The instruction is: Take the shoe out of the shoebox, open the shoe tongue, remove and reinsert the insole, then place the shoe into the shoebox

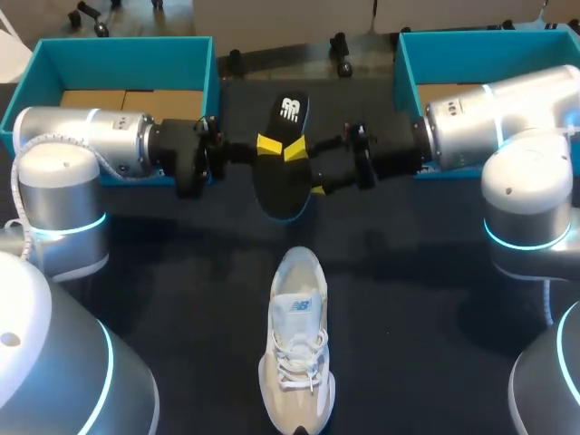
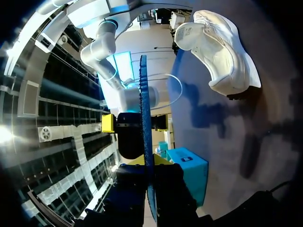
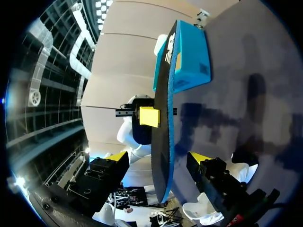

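The insole (image 1: 279,186) is suspended above the table (image 1: 181,272), clamped across its thickness by the left gripper (image 1: 269,145). Its long axis runs from the robot toward the far edge, with the logo end pointing away. The right gripper (image 1: 308,169) straddles the insole with its fingers spread clear of it, and the shoe (image 1: 296,344) lies nearer the robot, toe toward it.

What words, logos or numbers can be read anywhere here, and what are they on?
None can be read as words.
White printed mark near one end of the insole: an emblem, no legible letters.
Small label on the tongue of the shoe: too blurred to read.
Dark sticker on the side of the teal box: too small to read.
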